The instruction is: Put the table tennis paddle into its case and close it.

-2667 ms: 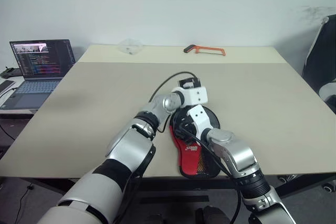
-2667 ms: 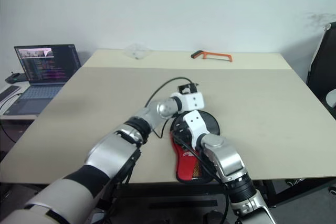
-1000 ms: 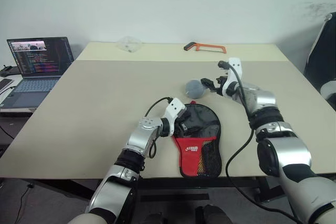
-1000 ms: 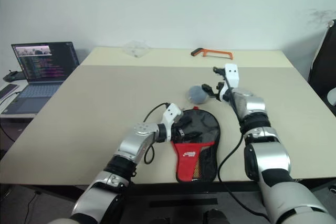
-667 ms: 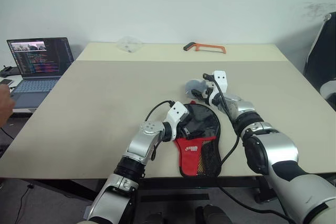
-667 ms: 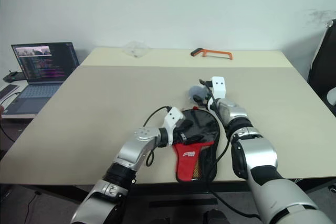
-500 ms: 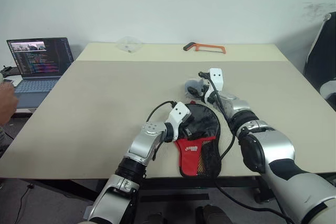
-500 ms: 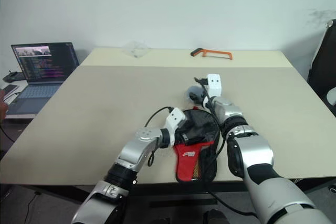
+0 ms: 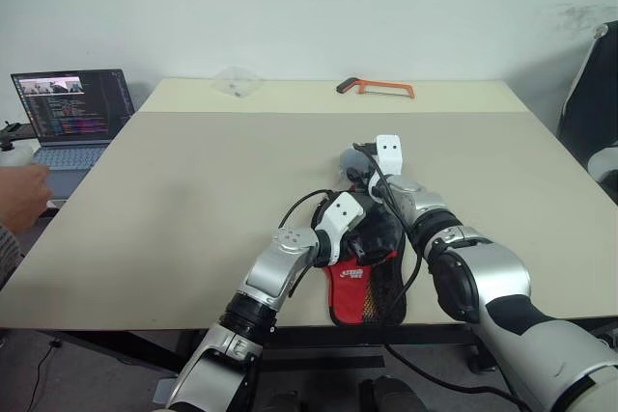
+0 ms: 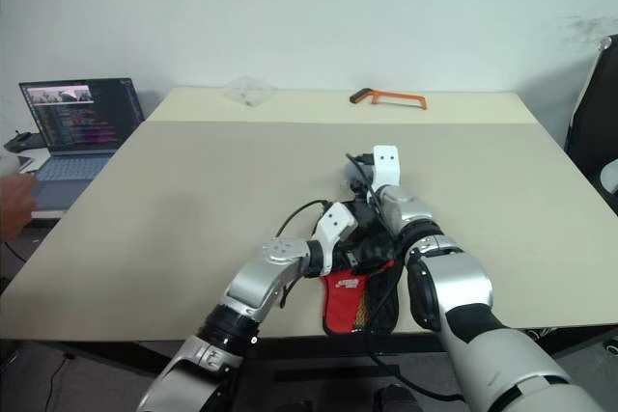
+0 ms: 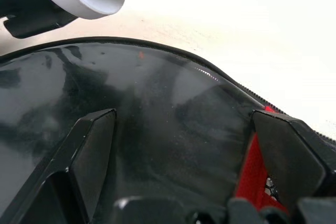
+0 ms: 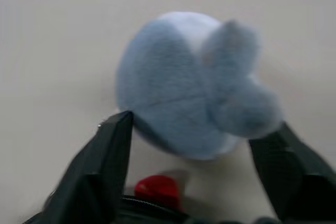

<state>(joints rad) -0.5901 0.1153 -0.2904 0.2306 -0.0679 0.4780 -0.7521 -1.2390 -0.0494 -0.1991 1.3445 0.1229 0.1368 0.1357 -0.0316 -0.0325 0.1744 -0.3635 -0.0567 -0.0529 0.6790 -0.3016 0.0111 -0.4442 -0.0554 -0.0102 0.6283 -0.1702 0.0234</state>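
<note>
The case (image 9: 365,282) lies near the front edge of the beige worktop (image 9: 193,190), its round black end pointing away from the robot and its red panel toward the robot; the panel has a small white logo, but the letters are too small to read. A black mesh pocket runs along the right side of the case. The table tennis paddle cannot be made out; whether it is inside the case I cannot tell. The left hand (image 11: 181,145) is spread wide, its two fingers over the shiny black round part of the case, grasping nothing. The right hand (image 12: 197,153) has its fingers apart on both sides of the blue-grey and white plush toy (image 12: 191,85), which rests on the worktop just beyond the case; a grip is not visible. At the far edge lie an orange-handled hacksaw (image 9: 375,89) and a crumpled clear plastic bag (image 9: 235,81). On the left stands an open laptop (image 9: 72,118) on a lower desk, with a person's hand (image 9: 21,195) near it. The wall behind is plain white.
</note>
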